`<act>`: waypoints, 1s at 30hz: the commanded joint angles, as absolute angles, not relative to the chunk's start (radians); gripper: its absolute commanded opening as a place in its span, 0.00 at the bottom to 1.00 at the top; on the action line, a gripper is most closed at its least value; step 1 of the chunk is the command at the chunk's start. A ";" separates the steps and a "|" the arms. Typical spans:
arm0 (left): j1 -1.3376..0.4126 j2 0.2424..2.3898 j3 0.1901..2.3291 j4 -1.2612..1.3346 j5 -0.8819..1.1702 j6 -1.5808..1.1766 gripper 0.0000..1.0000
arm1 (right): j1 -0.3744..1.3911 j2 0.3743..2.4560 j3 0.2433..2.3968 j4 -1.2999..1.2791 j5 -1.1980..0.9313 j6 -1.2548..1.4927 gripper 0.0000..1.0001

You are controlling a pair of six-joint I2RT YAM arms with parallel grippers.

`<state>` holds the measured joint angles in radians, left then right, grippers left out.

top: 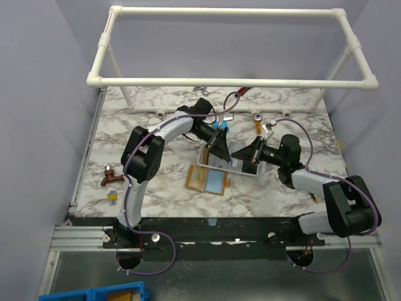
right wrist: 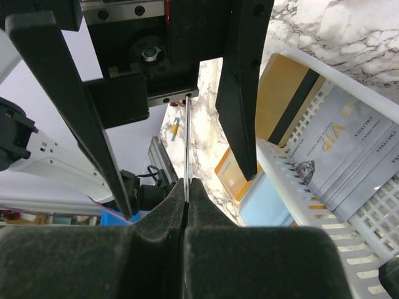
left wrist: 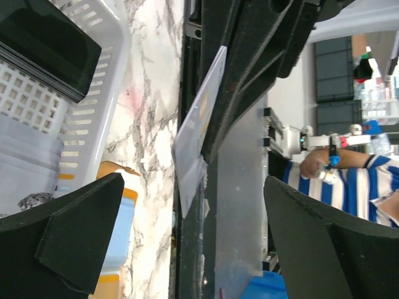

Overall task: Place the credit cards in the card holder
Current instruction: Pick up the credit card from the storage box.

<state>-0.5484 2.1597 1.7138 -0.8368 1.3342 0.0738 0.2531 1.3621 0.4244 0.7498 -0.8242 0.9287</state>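
The right gripper [right wrist: 187, 198], jaws clamped on the near edge of a silvery-white credit card [right wrist: 187, 137], holds only a narrow margin, so the left gripper [top: 219, 141], spread wide and empty astride it, could knock it askew short of the orange card holder [top: 207, 179] at 7 o'clock of the white mesh basket [top: 241, 171].

Right wrist view: we read "VIP" in gold capitals on the silvery card [right wrist: 355, 156] lying in the basket [right wrist: 282, 163]. Smaller capitals run beside that word, too fine for us to read with certainty. We find no other legible text in any view.
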 commanded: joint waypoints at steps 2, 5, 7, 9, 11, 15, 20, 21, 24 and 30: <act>-0.557 2.066 1.669 -0.754 1.219 0.126 0.91 | 0.246 1.381 0.456 0.814 -0.899 0.954 0.01; -0.556 2.037 1.651 -0.716 1.169 0.126 0.81 | 0.246 1.393 0.461 0.817 -0.916 0.961 0.01; -0.556 2.014 1.644 -0.691 1.136 0.123 0.77 | 0.247 1.402 0.460 0.840 -0.932 0.977 0.01; -0.558 1.998 1.645 -0.681 1.103 0.130 0.73 | 0.246 1.411 0.464 0.844 -0.949 0.987 0.01; -0.558 1.990 1.648 -0.679 1.070 0.144 0.70 | 0.246 1.413 0.466 0.847 -0.963 0.993 0.01; -0.558 1.990 1.662 -0.686 1.014 0.170 0.64 | 0.246 1.407 0.464 0.858 -0.974 1.002 0.01; -0.561 2.005 1.675 -0.708 1.015 0.190 0.60 | 0.247 1.414 0.464 0.867 -0.978 1.010 0.02; -0.562 2.008 1.677 -0.712 1.016 0.193 0.59 | 0.246 1.419 0.462 0.878 -0.983 1.016 0.02; -0.562 2.016 1.688 -0.730 1.021 0.205 0.55 | 0.246 1.429 0.462 0.900 -0.999 1.034 0.05; -0.545 2.042 1.735 -0.737 1.013 0.203 0.51 | 0.247 1.417 0.464 0.872 -1.011 1.024 0.14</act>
<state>-0.5594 2.0167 1.6752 -0.7307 1.0500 0.1699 0.2527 1.4235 0.4404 0.8448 -0.9554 1.0210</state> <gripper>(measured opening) 0.523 0.119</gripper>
